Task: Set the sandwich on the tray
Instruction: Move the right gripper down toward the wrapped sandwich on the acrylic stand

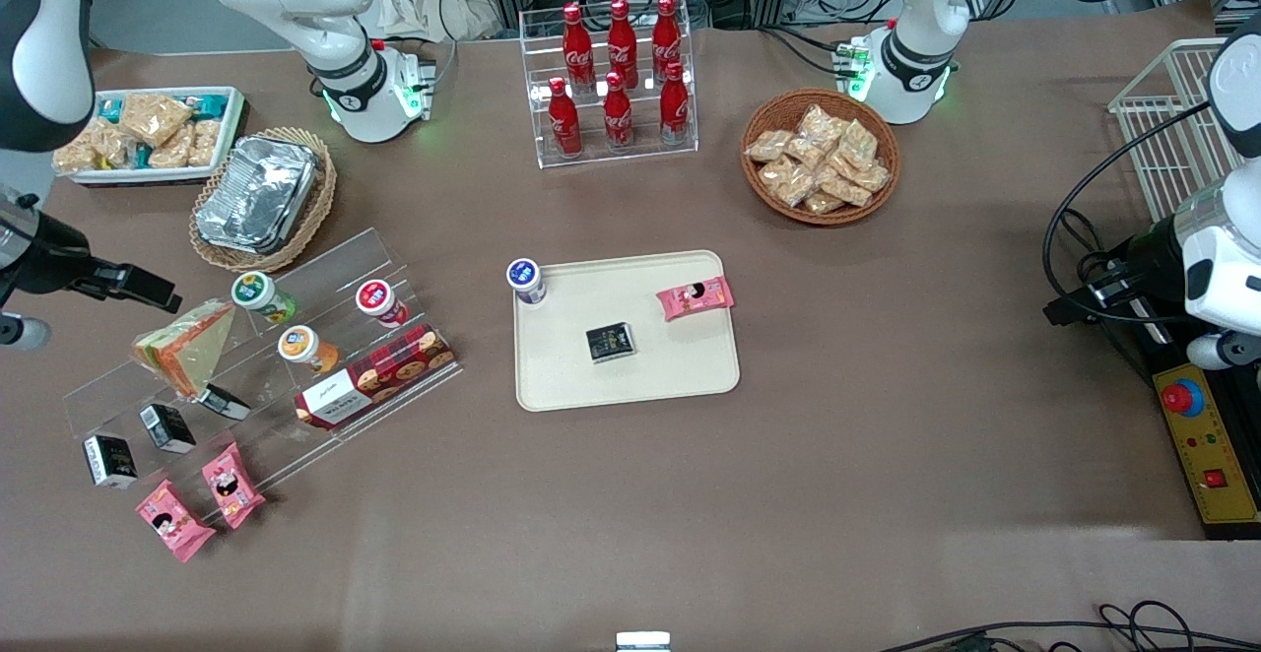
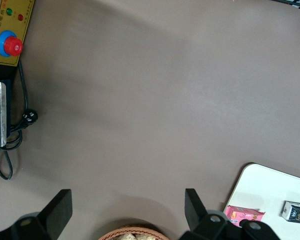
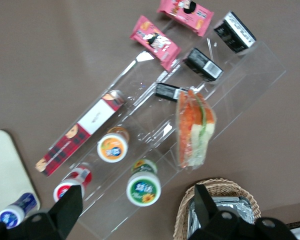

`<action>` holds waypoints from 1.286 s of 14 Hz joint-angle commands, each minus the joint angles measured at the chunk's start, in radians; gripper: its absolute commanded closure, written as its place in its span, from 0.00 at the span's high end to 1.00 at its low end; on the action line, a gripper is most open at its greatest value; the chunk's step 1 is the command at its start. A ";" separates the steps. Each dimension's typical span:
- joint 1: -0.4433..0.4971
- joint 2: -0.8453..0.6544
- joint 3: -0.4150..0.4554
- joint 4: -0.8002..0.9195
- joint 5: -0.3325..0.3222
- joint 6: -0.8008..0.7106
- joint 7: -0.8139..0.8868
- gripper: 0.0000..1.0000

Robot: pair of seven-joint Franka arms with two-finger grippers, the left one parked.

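My gripper hangs with its fingers spread apart and nothing between them, above the clear stepped display rack. The sandwich leans on an upper step there, beside a green-lidded cup, well apart from the tray. I judge it light, soft and slick in its wrap, so I'd pinch across the flat bread faces gently, near the thick end.

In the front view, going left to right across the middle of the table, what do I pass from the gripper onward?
Open gripper → sandwich on the clear stand → biscuit box → blue-capped bottle → black packet and pink snack packet, both on the tray.
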 commanded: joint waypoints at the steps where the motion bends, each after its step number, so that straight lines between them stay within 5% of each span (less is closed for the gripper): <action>1: -0.022 -0.005 0.007 -0.084 0.007 0.102 -0.030 0.99; 8: -0.099 0.068 0.007 -0.132 0.007 0.234 -0.180 0.99; 18: -0.124 0.162 0.007 -0.145 0.007 0.309 -0.182 0.99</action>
